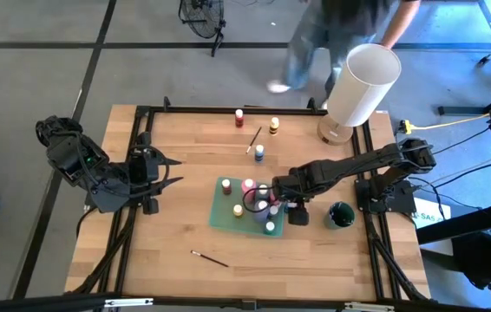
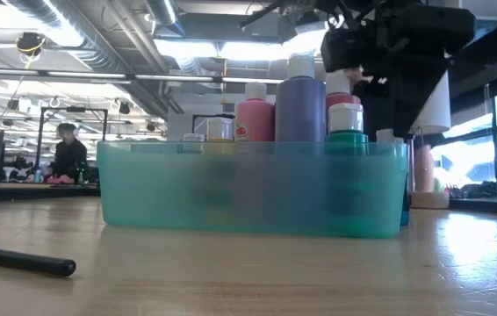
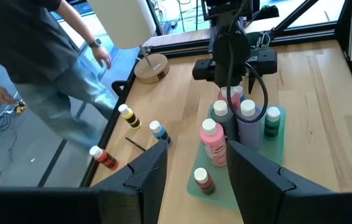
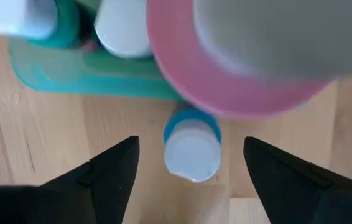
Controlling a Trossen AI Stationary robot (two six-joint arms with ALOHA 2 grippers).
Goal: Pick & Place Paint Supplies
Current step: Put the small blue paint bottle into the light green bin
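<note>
Here, at the left of the high view, the left gripper (image 1: 169, 173) waits over bare wood near the table's left rail, its fingers (image 3: 260, 177) apart and holding nothing. Low in the frame, a dark-handled brush (image 1: 210, 258) lies alone on the table (image 1: 176, 277). At centre sits a green tray (image 1: 221, 218) holding several white-capped paint bottles; the left wrist view shows a pink bottle (image 3: 213, 144), a purple bottle (image 3: 249, 127), a green bottle (image 3: 271, 123) and a small brown bottle (image 3: 203, 182) in it. Above the tray, toward the upper centre, 3 bottles stand loose: a red bottle (image 1: 239, 117), a yellow bottle (image 1: 274, 126) and a blue bottle (image 1: 259, 153), with a second brush (image 1: 253, 139) between them. The right gripper (image 1: 267, 196) hangs over the tray's right part, jaws spread and empty, and its wrist view shows a blue bottle (image 4: 191, 146) on the wood between its fingers (image 4: 111, 165), just beside the tray edge. At the upper right stands a white cylinder (image 1: 363, 82), with a person (image 1: 350, 22) behind it.
</note>
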